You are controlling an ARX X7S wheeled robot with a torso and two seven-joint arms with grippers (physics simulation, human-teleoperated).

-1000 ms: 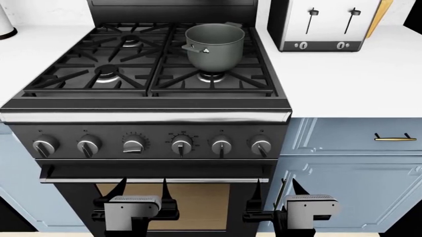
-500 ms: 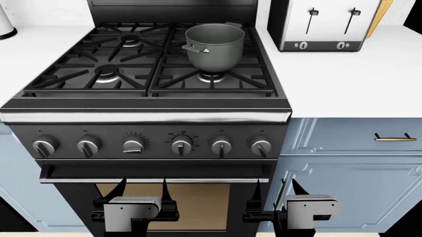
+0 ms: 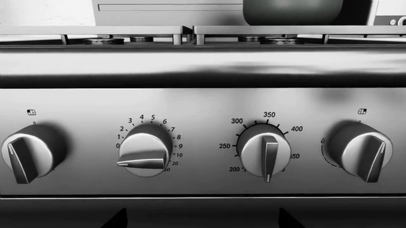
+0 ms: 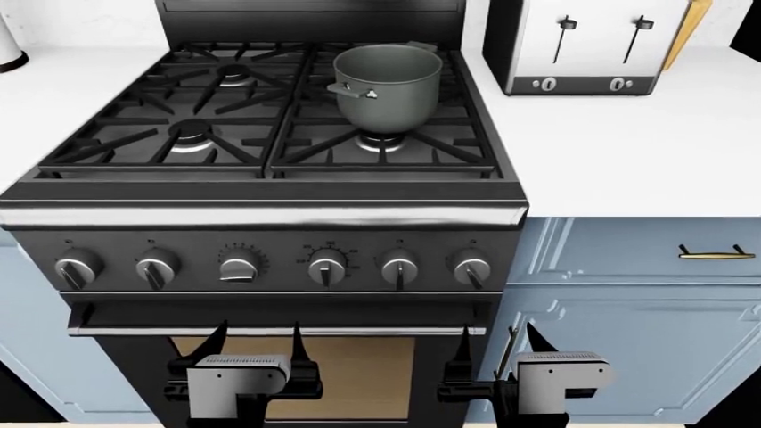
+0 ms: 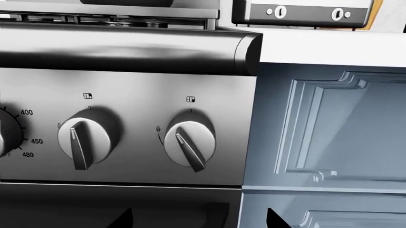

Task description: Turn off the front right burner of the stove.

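Observation:
The black stove (image 4: 274,192) fills the head view. Its front right burner (image 4: 380,142) sits under grate prongs, partly behind the grey pot (image 4: 383,82). Six silver knobs line the front panel; the rightmost knob (image 4: 471,266) also shows in the right wrist view (image 5: 189,142), with its pointer tilted. My left gripper (image 4: 256,335) is open and empty in front of the oven door, below the middle knobs; its tips show in the left wrist view (image 3: 201,221). My right gripper (image 4: 496,337) is open and empty below the rightmost knob; it also shows in the right wrist view (image 5: 198,219).
A silver-and-black toaster (image 4: 583,45) stands on the white counter (image 4: 642,152) right of the stove. Blue cabinets (image 4: 630,303) with a brass handle (image 4: 717,254) lie to the right. The oven door handle (image 4: 274,329) runs just above both grippers.
The stove sits slightly lower in the head view than before. Both grippers keep their place in the picture and stay open.

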